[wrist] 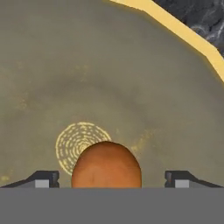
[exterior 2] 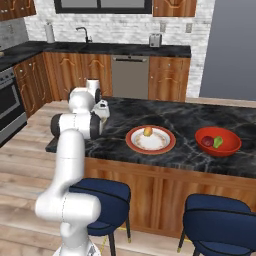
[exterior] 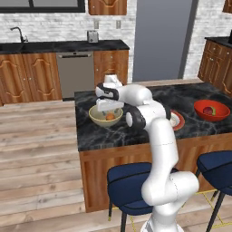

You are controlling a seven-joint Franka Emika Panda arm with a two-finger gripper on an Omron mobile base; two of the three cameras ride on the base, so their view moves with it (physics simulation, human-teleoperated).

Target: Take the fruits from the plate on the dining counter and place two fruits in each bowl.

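My gripper [exterior: 108, 110] hangs low over the beige-yellow bowl [exterior: 96, 118] at the left end of the dining counter [exterior: 104, 138]. In the hand view my gripper [wrist: 112, 180] is open, and an orange fruit [wrist: 106, 164] lies on the bowl's floor between the fingertips [wrist: 43, 179], touching neither. The same orange fruit [exterior: 110, 116] shows in the left base view. A yellow-orange fruit [exterior 2: 148, 131] rests on the red-rimmed plate [exterior 2: 162, 145]. The red bowl [exterior 2: 225, 149] at the right holds a dark red fruit [exterior 2: 207, 141] and a green fruit [exterior 2: 218, 142].
Two blue stools [exterior: 131, 186] [exterior: 217, 165] stand along the counter's near side, close to my base. Wall cabinets with a dishwasher [exterior: 75, 72] and a toaster [exterior: 92, 36] line the far wall. Bare marble [exterior 2: 175, 117] lies behind the plate.
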